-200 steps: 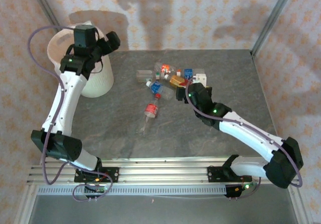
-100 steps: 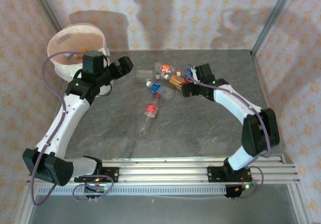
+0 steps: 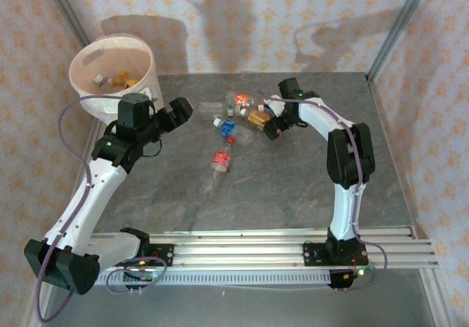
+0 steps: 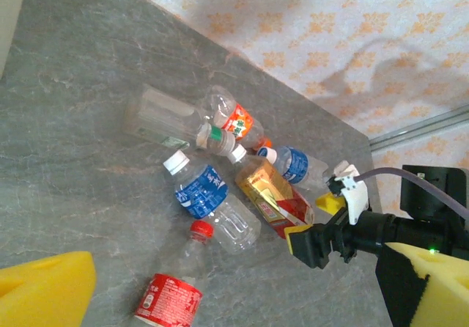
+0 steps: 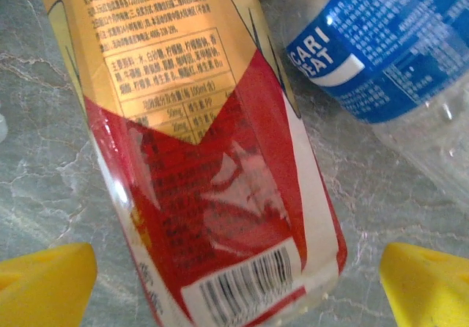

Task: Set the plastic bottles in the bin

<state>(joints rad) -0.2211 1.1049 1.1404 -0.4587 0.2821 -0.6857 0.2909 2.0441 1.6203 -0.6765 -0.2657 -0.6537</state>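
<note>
Step in hand: right gripper (image 4: pixel 315 223) taking the gold-red bottle (image 5: pixel 212 158), judged.
Right gripper: spread wide, pads (image 5: pixel 44 283) either side of that bottle, not pressing it.
Left gripper (image 3: pixel 170 125): spread wide, holding nothing, just beside the bin.
Grasp advice: close square across the label. Keep the far pad off the Pocari bottle (image 5: pixel 381 48) just beside. Lift clear before carrying.
Bin (image 3: pixel 110 48): table's far left corner, one.
Table (image 3: pixel 293 195): one.
Bottles, near far edge, middle: six told apart.
- Clear, green cap (image 4: pixel 157 114): one.
- Orange label (image 4: pixel 233 119): one.
- Blue label: two, with white-capped one (image 4: pixel 205 195).
- Gold-red: one.
- Red label (image 4: pixel 172 298): one, nearest.
Bottles in bin: some, number unclear.
</note>
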